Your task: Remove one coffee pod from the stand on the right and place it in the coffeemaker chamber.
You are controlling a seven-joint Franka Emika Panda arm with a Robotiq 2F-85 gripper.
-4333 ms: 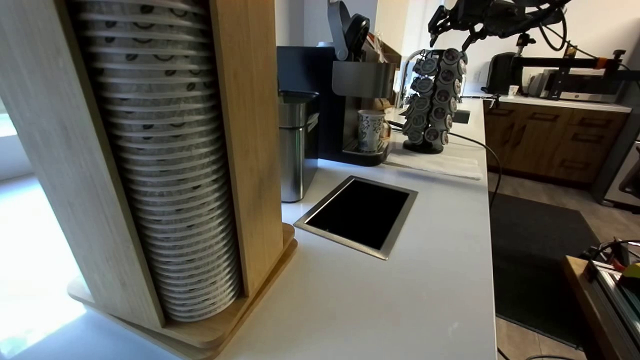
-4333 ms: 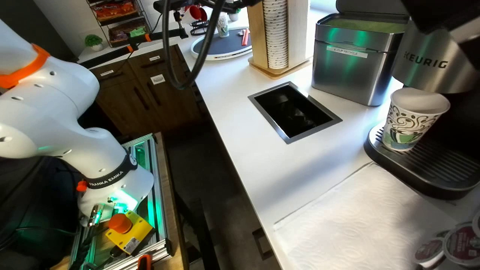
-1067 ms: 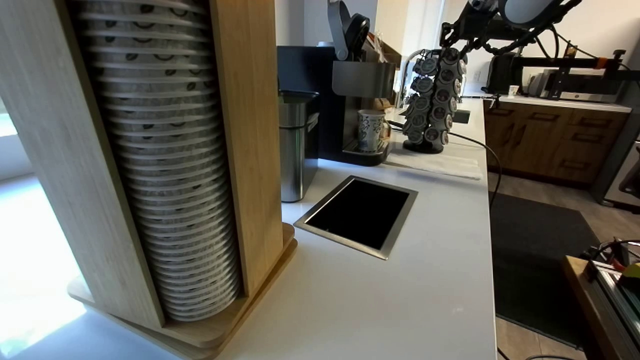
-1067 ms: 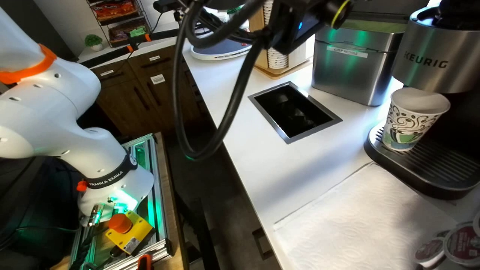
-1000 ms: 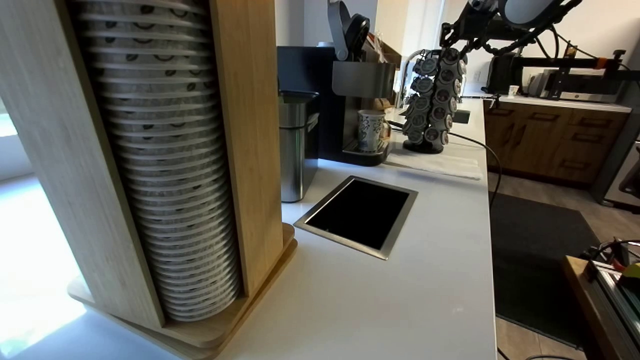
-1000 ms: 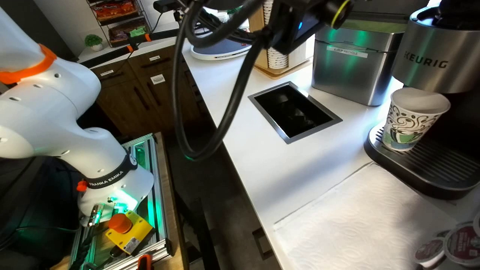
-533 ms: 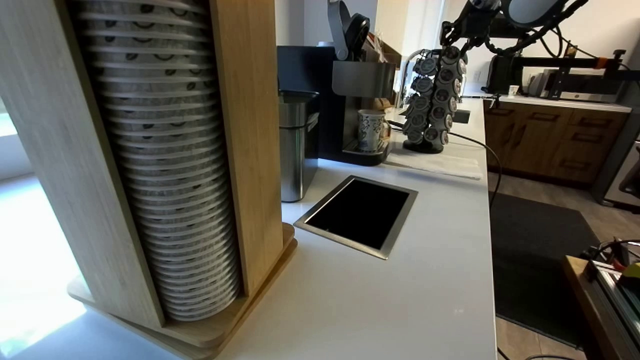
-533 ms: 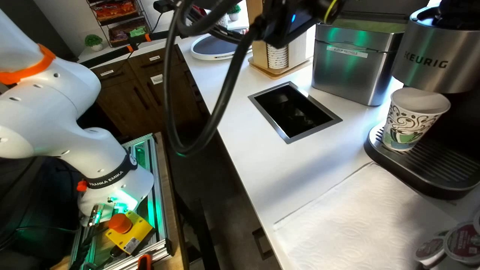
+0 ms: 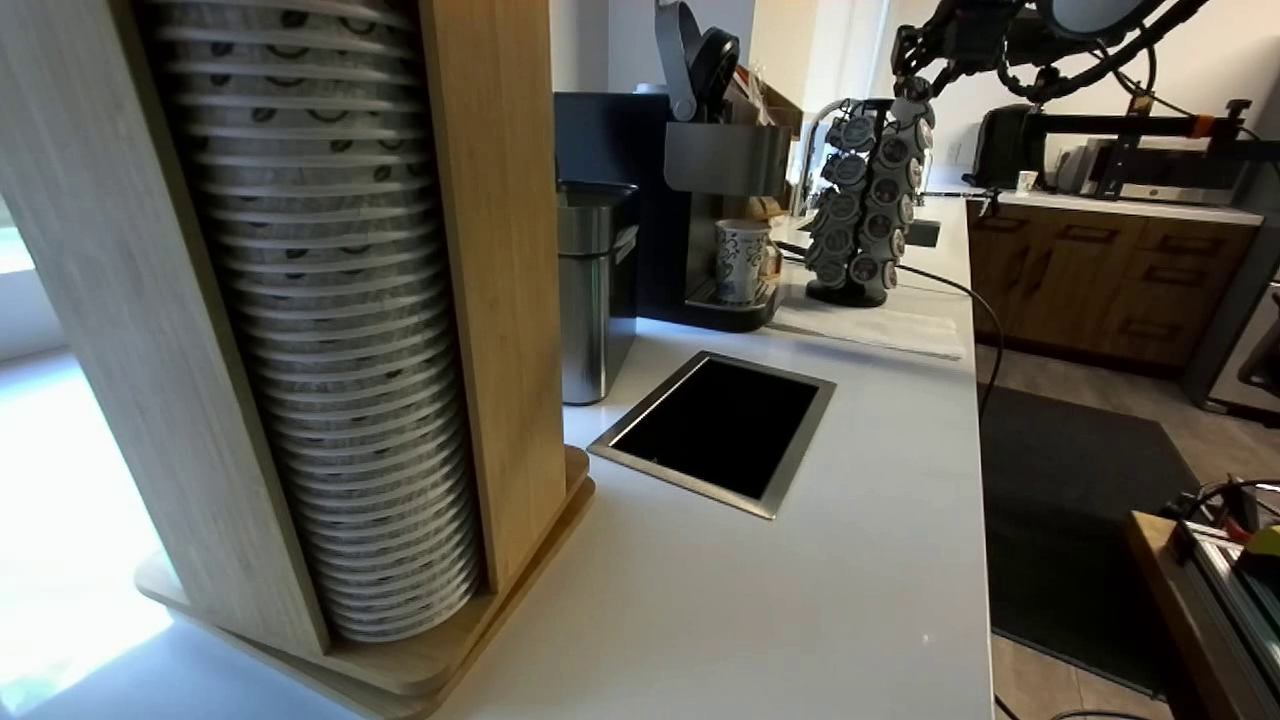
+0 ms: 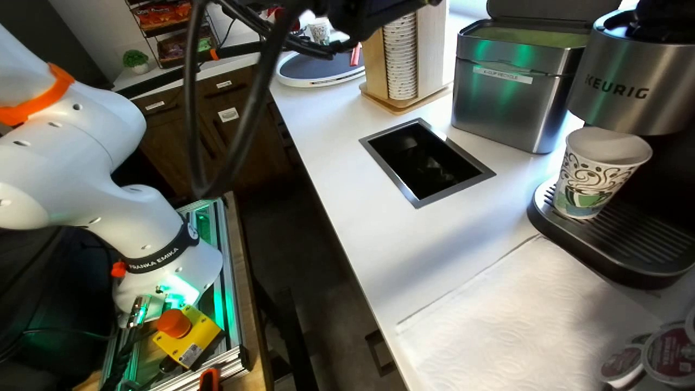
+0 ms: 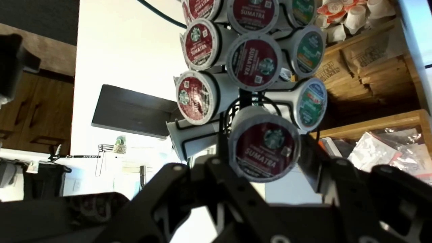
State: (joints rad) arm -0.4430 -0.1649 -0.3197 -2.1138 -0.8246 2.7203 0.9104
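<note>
In the wrist view my gripper [image 11: 266,150] is shut on a coffee pod [image 11: 260,148] with a dark red Sumatra lid facing the camera. Behind the pod are the stand's wire loops, and I cannot tell if the pod is fully free of them. The stand, its base [image 9: 845,294] visible in an exterior view, carries many other pods; my hand is at its top. Left of the stand there is the coffeemaker [image 9: 725,158], its lid [image 9: 683,60] raised. A dark recess appears at the top of the coffeemaker [image 10: 630,81] in an exterior view; the chamber's inside is hidden.
A paper cup [image 10: 597,179] sits on the brewer's drip tray. A paper towel [image 10: 510,331] lies in front. Beyond are a steel bin [image 10: 505,108], a metal-framed counter opening [image 9: 805,440] and the wooden cup holder [image 9: 510,300]. Cables hang from my arm.
Several seconds ago the jaws stood open over the stand; now they are shut on a pod. Over the last half second hand and pod rise a little, and the hanging cable shifts left.
</note>
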